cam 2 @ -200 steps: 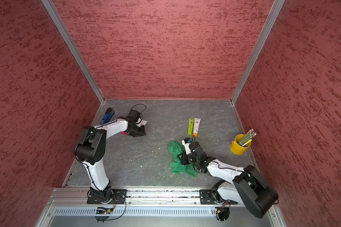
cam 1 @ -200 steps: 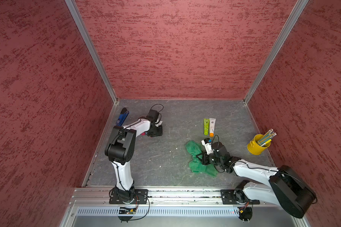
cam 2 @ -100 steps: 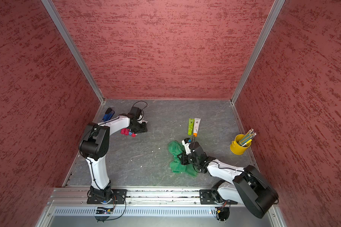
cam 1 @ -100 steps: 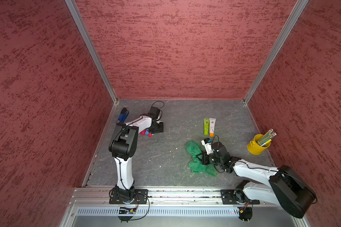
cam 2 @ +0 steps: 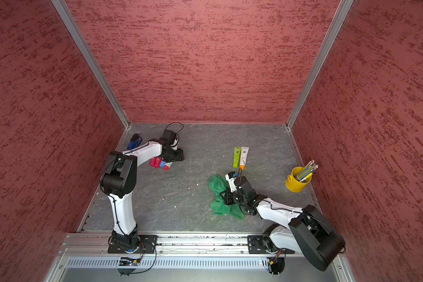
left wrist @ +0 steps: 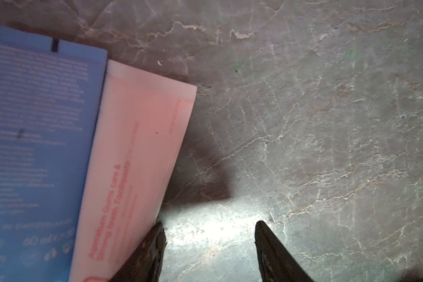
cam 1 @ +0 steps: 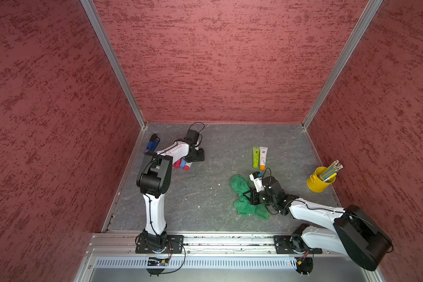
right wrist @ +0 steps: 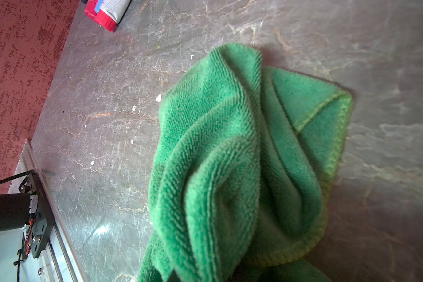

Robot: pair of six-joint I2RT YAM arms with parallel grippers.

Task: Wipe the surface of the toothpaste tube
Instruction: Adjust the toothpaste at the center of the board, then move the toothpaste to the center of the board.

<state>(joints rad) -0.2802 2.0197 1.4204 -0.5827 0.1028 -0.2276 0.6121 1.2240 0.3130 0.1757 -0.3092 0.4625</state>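
Since the grey marbled table (cam 1: 205,190) fills the whole floor of the booth, it catches my eye first, closed in by red walls (cam 1: 205,61). Next come the two arms. The left arm (cam 1: 154,175) reaches toward the far left corner, and the right arm (cam 1: 315,212) lies low across the near right side. A crumpled green cloth (cam 1: 239,185) lies in front of the right arm. The right gripper (cam 1: 250,196) is down on it, jaws pressed together with folds of the cloth gathered up into them. By the right wall stands a yellow cup (cam 1: 319,185) holding pencils (cam 1: 331,171). Just beyond the cloth, a green tube (cam 1: 255,157) and a white tube (cam 1: 263,156) lie side by side.

The toothpaste tube (left wrist: 137,158), pale pink with red lettering, lies flat on the table toward the far left, touching a blue tube (left wrist: 39,134) alongside it. The left gripper (left wrist: 209,224) is right beside it, jaws spread over bare table and gripping nothing. One fingertip (left wrist: 156,234) sits at the tube's edge, though I cannot tell if it touches.
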